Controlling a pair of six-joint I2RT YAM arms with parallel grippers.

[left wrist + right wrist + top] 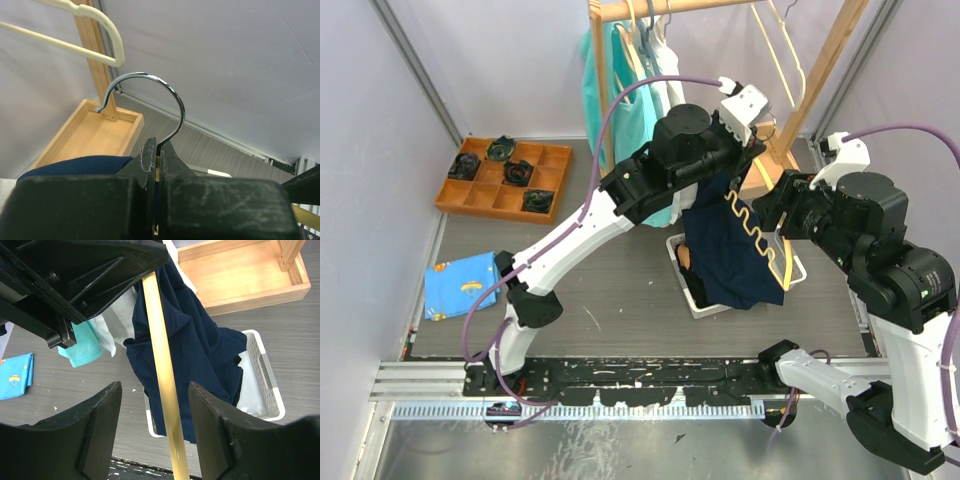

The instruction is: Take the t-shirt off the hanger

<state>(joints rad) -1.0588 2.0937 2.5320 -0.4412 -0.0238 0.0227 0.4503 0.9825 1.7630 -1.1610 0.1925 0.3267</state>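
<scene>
The left fingers (144,162) are clamping the hanger (181,109) neck; the right fingers (97,427), apart around its arm, are closing on the arm, not the t-shirt (200,355).

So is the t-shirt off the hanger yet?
Partly. One hanger arm is bare inside the open right gripper; the t-shirt still drapes from the rest; the left gripper clamps the hook.

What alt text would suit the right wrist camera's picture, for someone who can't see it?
The open right gripper straddles a yellow hanger bar without touching it. A navy t-shirt hangs off the bar above a white basket, and the left gripper holds the hanger's top.
</scene>
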